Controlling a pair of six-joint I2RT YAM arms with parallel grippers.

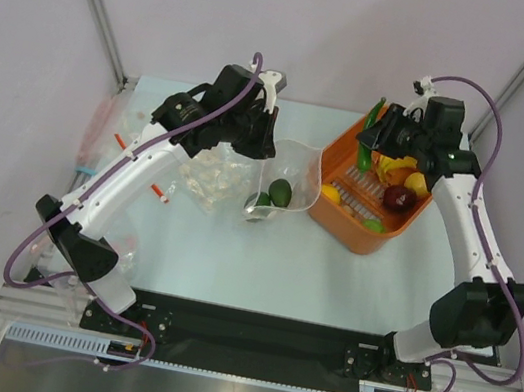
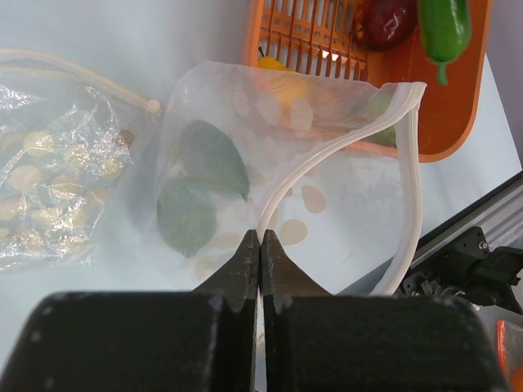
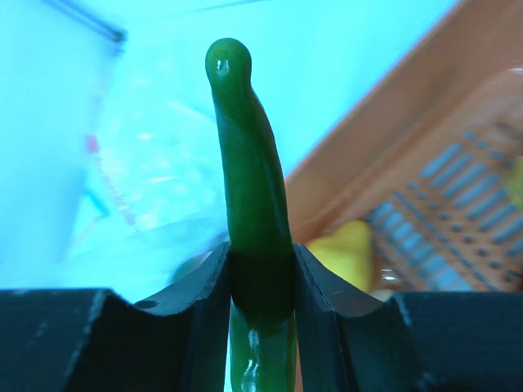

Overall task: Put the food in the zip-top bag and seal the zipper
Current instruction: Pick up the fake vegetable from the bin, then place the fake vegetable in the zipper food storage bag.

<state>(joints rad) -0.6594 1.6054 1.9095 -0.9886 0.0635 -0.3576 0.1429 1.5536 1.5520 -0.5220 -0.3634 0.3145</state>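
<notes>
The zip-top bag (image 1: 293, 161) lies open-mouthed on the table left of the orange basket (image 1: 356, 239). Two green avocados lie inside it. My left gripper (image 2: 260, 237) is shut on the bag's mouth edge, where the white zipper (image 2: 413, 163) strip runs into the jaws. My right gripper (image 3: 261, 257) is shut on the green chili (image 3: 245, 163), held over the basket's far left corner with its tip pointing away from the jaws. In the basket lie a dark red apple (image 1: 399, 198), two lemons (image 1: 330, 194), a banana (image 1: 399, 164) and another green fruit (image 1: 374, 225).
A second crumpled dotted clear bag (image 1: 209, 179) lies left of the open one. Plain clear bags with red strips (image 1: 121, 143) sit at the table's left edge. Metal frame posts rise at both far corners, with walls close behind.
</notes>
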